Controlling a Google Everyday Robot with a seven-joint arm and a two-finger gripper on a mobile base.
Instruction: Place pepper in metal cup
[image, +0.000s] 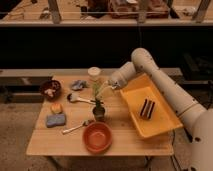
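Dark brown bowl (50, 89) at the table's left edge, contents unclear, orange bowl (97, 137) in front, metal cup (99, 112) mid-table, pepper (96, 93) seemingly upright just above it, gripper (104, 90) clamped shut on it, fingertips blurred, yellow tray (162, 122) right.

table (125, 140) wood | on it: metal cup (99, 112), orange bowl (97, 137), yellow tray (161, 122), jar (94, 75)

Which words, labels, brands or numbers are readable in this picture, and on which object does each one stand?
None can be read.
The cream-lidded jar shows no legible label.
The gripper, shut on the green pepper above the small metal cup, carries no readable marking.
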